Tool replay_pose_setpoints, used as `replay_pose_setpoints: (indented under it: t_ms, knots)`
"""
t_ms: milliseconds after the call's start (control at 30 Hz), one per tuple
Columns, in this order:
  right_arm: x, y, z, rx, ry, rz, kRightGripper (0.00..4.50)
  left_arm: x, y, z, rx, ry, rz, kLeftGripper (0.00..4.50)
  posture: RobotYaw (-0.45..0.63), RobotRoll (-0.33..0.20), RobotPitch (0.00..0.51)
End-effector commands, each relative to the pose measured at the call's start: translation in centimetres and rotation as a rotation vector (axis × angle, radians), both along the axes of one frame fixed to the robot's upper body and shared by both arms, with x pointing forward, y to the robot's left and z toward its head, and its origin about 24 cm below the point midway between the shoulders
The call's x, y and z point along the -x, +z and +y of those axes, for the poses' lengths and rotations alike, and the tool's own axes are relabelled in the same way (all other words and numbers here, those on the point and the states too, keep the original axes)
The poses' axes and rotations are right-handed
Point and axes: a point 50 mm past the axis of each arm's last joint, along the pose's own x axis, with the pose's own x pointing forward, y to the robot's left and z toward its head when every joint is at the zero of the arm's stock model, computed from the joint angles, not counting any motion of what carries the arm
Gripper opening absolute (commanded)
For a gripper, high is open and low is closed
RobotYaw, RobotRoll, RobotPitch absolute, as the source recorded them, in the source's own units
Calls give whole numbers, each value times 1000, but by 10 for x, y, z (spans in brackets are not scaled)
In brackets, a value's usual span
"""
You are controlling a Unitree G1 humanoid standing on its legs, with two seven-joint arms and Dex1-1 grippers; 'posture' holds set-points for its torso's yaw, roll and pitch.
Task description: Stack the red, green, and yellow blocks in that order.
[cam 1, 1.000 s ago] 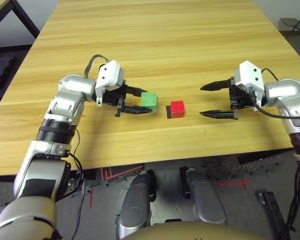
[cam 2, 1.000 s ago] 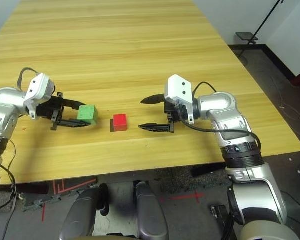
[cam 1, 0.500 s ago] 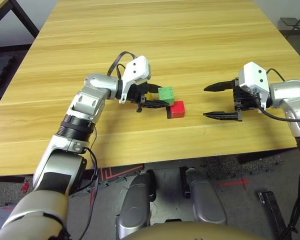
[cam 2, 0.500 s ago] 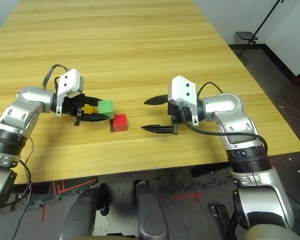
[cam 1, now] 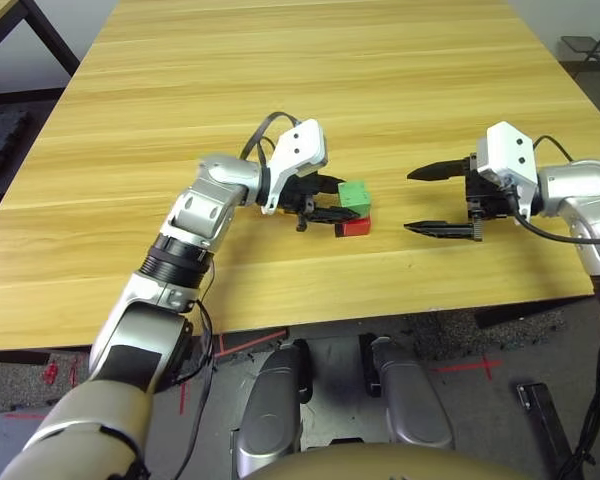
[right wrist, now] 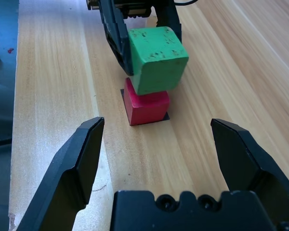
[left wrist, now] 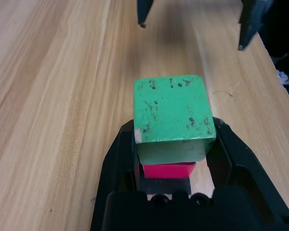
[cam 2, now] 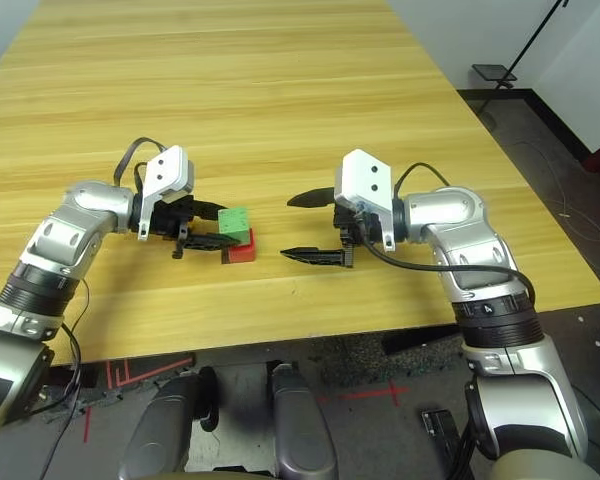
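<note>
Left eye view: 1 red matte cube (cam 1: 356, 229) on wooden desk (cam 1: 280, 60); right gripper (cam 1: 408, 202) wide open, empty.
Left wrist view: left gripper (left wrist: 174, 126) closed on 1 light green matte cube (left wrist: 173, 108).
Right wrist view: green over red, unreleased; yellow block's place cannot be told, its stacking presumably left.

Free table between 2 tools (right wrist: 168, 159)

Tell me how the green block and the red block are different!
The green block is held in the left gripper; the red block isn't held. The green one is higher up, while the red one sits low on the black square. Both are small cubes.
</note>
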Motion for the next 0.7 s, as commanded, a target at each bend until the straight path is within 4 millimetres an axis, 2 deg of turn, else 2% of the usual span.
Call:
replay_pose_setpoints:
  t_ms: [33,300,700]
  knots:
    - [3,2,2,-23,15,-3,4500,3,-6,-1,-16,-10,8,2091,172,31,182]
    - [2,2,4,-27,20,-2,4500,1,-14,5,-34,-16,10,2091,172,27,187]
    - [2,-2,4,-30,22,5,4500,-4,-22,1,-28,-12,19,2091,166,25,193]
